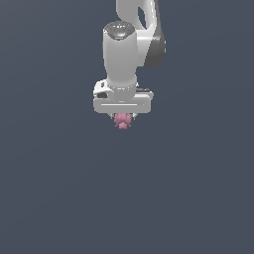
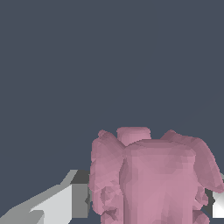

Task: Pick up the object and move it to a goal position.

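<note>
The object is a tiny pink, knobbly lump, much narrower than the white gripper body above it. It sits right under my gripper, between the short fingers, which show on either side of it. In the wrist view the object fills the space between the two grey-white fingers, one on each side and pressed against it. The gripper is shut on the object and points straight down.
The white arm rises above the gripper. All around is a plain dark grey-blue surface with nothing else on it. No goal marker shows.
</note>
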Tool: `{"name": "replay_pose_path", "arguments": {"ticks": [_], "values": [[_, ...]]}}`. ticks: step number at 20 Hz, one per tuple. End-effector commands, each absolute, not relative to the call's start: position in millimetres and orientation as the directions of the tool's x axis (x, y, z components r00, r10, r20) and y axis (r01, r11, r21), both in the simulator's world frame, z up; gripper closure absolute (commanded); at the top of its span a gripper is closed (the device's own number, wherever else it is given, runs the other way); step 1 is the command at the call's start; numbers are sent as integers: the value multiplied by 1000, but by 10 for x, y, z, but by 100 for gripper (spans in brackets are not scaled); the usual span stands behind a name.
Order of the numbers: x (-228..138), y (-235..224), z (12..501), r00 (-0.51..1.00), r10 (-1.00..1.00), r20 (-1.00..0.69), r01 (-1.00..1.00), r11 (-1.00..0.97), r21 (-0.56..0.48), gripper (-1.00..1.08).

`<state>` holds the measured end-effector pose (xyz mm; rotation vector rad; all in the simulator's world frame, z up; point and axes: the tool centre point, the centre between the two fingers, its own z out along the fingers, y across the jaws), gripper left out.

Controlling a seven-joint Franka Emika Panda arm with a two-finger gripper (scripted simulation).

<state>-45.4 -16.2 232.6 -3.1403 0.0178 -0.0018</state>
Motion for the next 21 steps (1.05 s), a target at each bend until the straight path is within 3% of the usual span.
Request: {"name": "replay_pose_path", "arguments": {"ticks": [1,11,21], "values": [[-473,-246,2599,1000,-11,0,-11,-1000,-1,108],[-484,-492,3388,1000,-11,0,-11,-1000,-1,108],[-469,-572,3641,1000,-11,0,-11,-1000,0,108]]}}
